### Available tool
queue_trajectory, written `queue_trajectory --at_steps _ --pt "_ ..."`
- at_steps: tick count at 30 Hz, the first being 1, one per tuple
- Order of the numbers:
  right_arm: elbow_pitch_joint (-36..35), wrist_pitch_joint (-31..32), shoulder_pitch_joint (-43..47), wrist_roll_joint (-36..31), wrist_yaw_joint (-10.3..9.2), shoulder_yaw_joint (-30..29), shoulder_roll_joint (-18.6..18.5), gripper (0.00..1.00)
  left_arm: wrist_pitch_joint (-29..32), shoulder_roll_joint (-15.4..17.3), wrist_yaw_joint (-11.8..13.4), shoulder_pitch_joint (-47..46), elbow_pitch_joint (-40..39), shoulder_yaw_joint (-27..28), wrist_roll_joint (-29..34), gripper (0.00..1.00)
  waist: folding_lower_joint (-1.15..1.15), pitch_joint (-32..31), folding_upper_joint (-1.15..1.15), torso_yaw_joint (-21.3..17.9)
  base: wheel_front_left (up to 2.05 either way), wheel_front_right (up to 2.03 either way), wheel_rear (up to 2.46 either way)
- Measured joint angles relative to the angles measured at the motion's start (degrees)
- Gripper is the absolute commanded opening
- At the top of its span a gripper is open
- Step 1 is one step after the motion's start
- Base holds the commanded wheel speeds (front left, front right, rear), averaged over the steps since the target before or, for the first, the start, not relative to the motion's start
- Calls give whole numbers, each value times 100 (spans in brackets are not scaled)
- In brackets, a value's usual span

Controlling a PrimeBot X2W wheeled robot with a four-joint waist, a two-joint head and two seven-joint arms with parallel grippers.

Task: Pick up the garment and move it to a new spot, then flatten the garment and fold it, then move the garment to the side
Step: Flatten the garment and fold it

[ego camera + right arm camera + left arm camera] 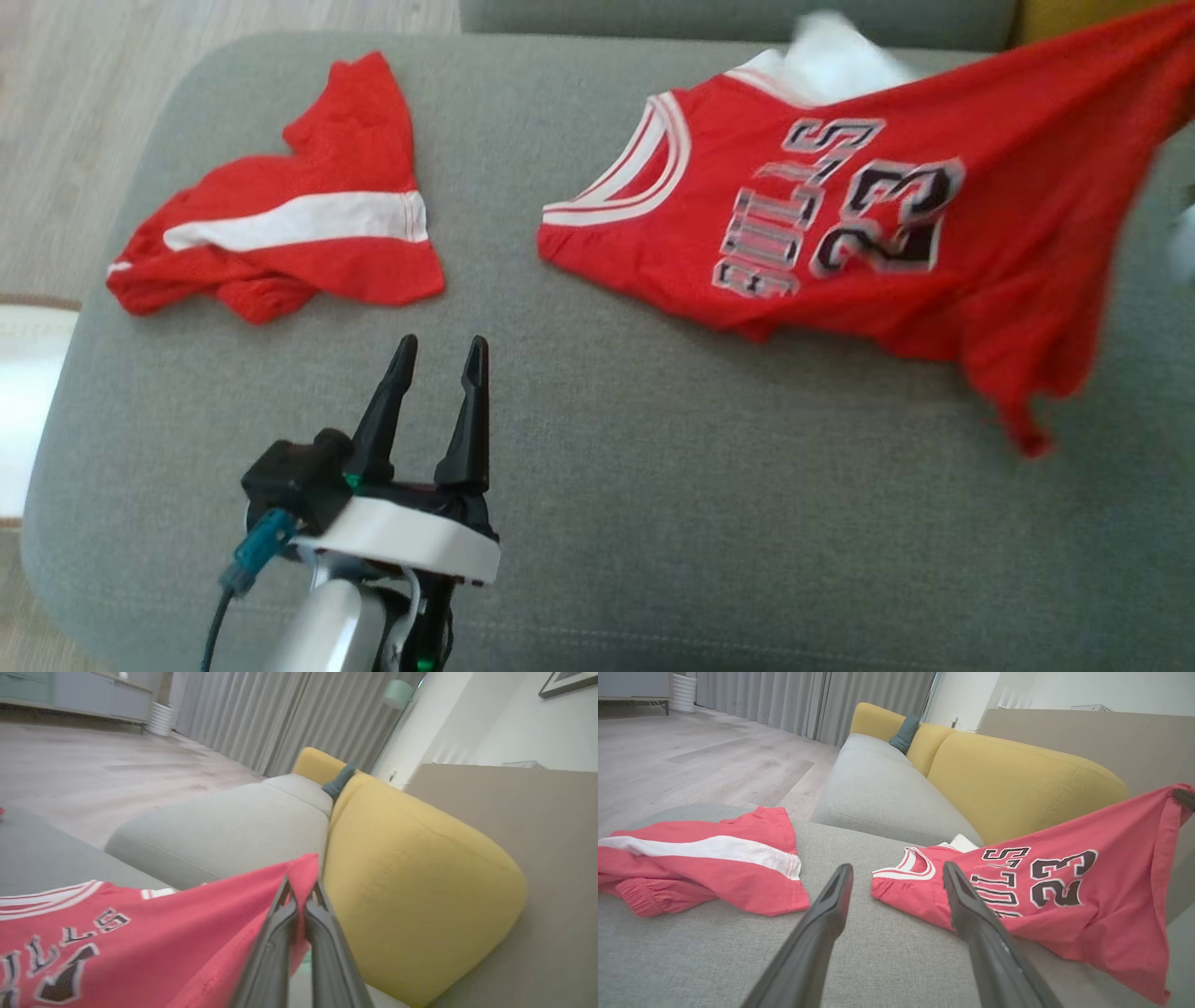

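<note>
The garment is a red jersey (840, 233) with "BULLS 23" printed on it. Its collar end lies on the grey cushion (653, 504), while its far corner is pulled up toward the upper right. My right gripper (301, 884) is shut on that raised corner of the jersey (140, 942). My left gripper (441, 347) hovers open over the cushion's front left, holding nothing. It points at the gap between the jersey (1064, 891) and the shorts, fingers (831, 905) spread wide.
Red shorts (289, 233) with a white stripe lie crumpled at the cushion's left. A white cloth (840, 56) peeks out behind the jersey's collar. A grey sofa seat (878, 784) with yellow backrests (411, 882) stands beyond. Wooden floor (691, 756) lies to the left.
</note>
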Motion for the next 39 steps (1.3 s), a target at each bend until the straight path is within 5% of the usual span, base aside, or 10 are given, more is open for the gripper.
queue_trajectory --at_steps 8,18,19,20,29,39 --pt "738 89 -1347 -159 0 -3 -776 0 0 -1 -42 -270 5 -43 -9 100 0 388 0 295 0 0 0" --pt "1817 -2 -2772 -954 0 74 -949 0 0 -5 -35 -471 -7 -187 -79 100 0 806 0 687 0 0 0" --pt "2012 -1 -2902 -981 0 80 -948 38 0 -5 -34 -500 -13 -197 -116 100 1 844 0 722 0 0 0" --pt "2262 7 -3020 -1110 0 79 -906 100 0 -5 -31 -559 -12 -212 -130 100 1 893 0 783 0 0 0" --pt "2993 -285 -2993 -1182 0 -109 -450 100 0 -8 63 -573 -4 -263 -185 100 0 775 0 749 0 0 0" --pt "3034 -1025 -2453 -712 0 -260 313 100 0 -9 54 -544 3 -74 -115 100 0 506 0 255 0 0 0"
